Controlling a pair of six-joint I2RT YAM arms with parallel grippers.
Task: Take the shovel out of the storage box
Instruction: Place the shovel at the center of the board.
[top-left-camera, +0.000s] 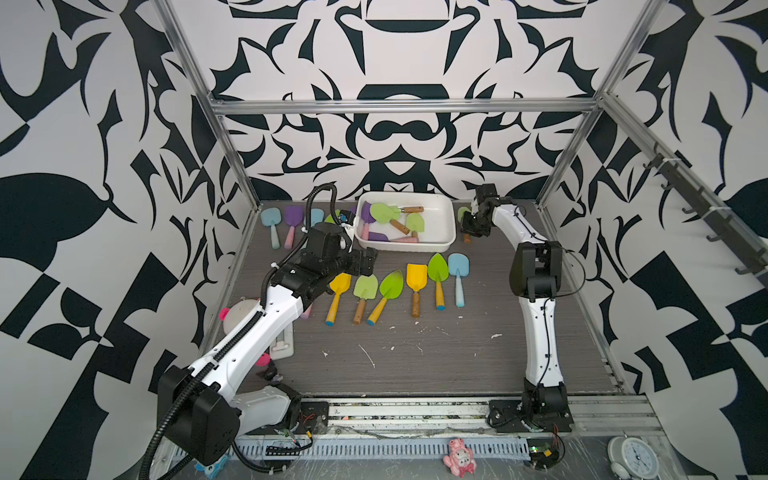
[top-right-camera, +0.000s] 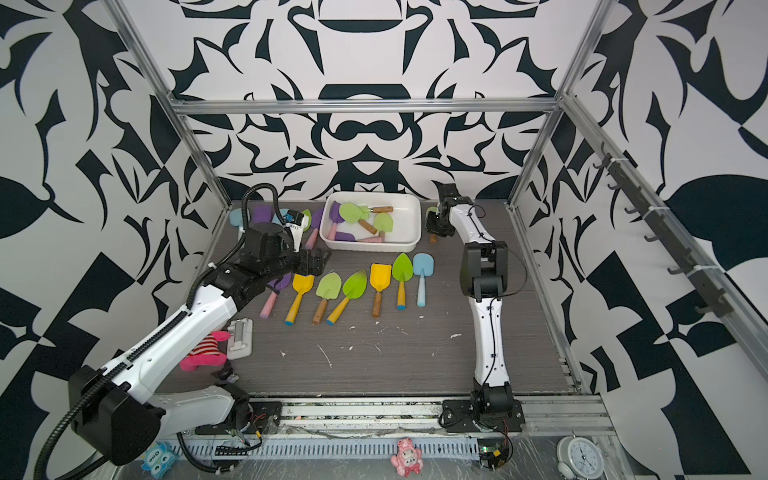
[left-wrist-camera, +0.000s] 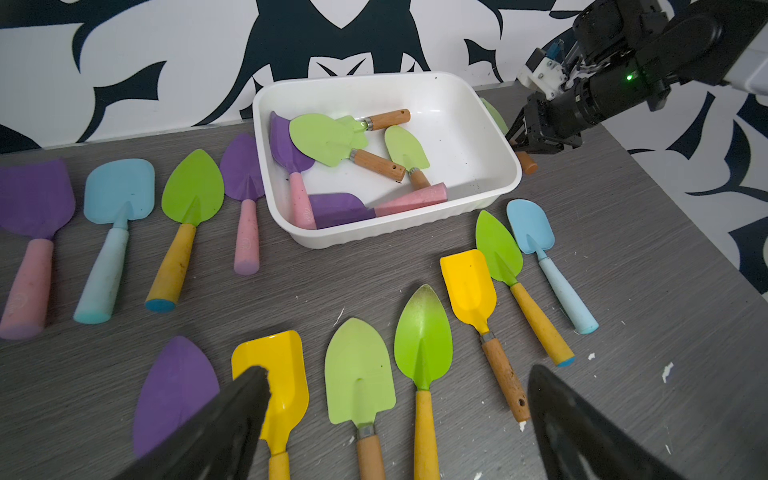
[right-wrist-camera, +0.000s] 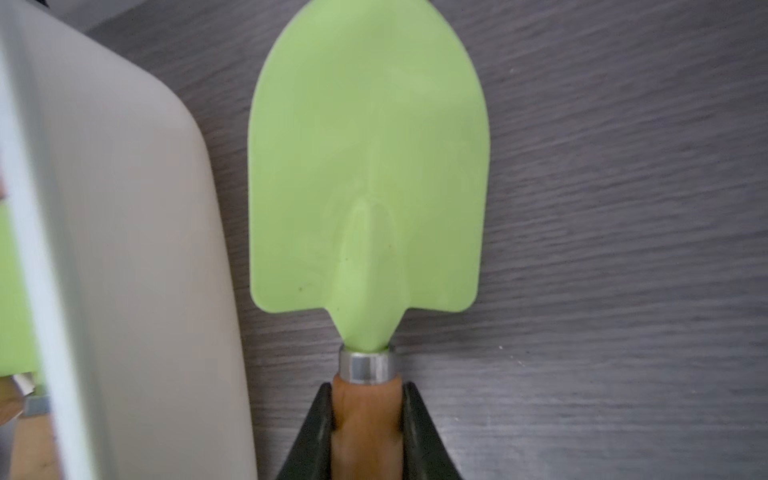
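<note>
One shovel (right-wrist-camera: 368, 166) | clamped in right hand (right-wrist-camera: 368, 390), beside storage box (right-wrist-camera: 137, 249) | left hand (left-wrist-camera: 397, 370) spread

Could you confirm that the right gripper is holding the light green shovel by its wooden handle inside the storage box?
Not quite. The right gripper does hold the light green shovel by its wooden handle, but outside the storage box, beside its outer wall with the grey table beneath, as the right wrist view shows.
</note>
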